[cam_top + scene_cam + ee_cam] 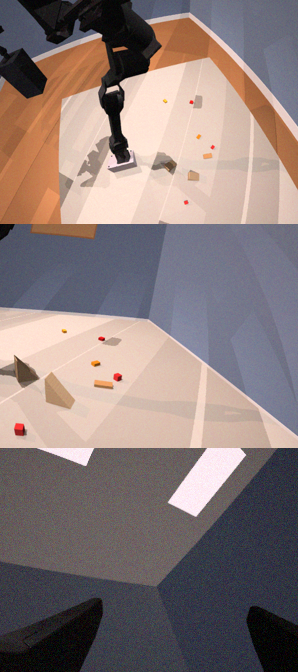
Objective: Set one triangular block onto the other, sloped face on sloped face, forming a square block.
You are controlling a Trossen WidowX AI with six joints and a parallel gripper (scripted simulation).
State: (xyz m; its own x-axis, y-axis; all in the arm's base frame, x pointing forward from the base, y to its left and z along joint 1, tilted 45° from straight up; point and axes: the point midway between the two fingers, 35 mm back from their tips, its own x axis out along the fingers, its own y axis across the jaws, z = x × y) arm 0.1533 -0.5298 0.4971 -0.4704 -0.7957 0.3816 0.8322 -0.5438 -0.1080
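One triangular block is light tan and rests on the table, its sloped face towards the right in the exterior view. The other triangular block looks dark brown in the arm's shadow and rests a short way from it, with a gap between them. How its slope faces is hard to tell. My gripper is open and empty in the wrist view, its fingers wide apart and the ceiling beyond them. It is raised well away from both blocks. Its fingers cannot be made out in the top and exterior views.
Small red cubes, an orange block, a flat orange piece and a yellow piece lie on the table. The arm's base stands left of the blocks in the top view.
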